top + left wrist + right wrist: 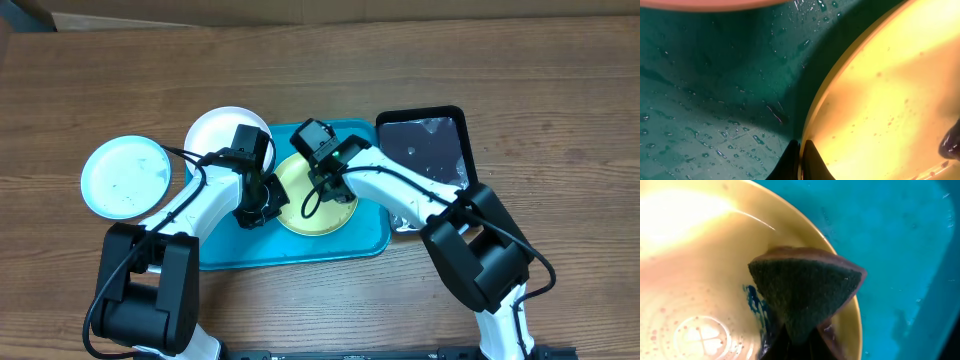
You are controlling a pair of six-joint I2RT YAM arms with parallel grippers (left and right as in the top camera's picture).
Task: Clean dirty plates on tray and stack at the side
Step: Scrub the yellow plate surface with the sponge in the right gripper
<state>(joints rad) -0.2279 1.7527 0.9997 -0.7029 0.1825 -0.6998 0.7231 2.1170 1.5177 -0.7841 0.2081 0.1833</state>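
The wooden surface (560, 90) carries a teal tray (300, 252) at its middle, with a wet black tray (425, 145) just beside its right far corner. A pale plate (125, 178) lies left of it, and a white plate (215, 130) lies at its far-left corner.

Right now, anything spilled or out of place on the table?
Water droplets spatter the tray beside the yellow plate. The white plate overhangs the tray's far-left corner instead of lying inside. Nothing looks broken.

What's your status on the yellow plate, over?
Left hand pinching yellow plate rim, plate on tray. Right hand holding green sponge on plate, blue smear beside sponge. No obstruction seen.
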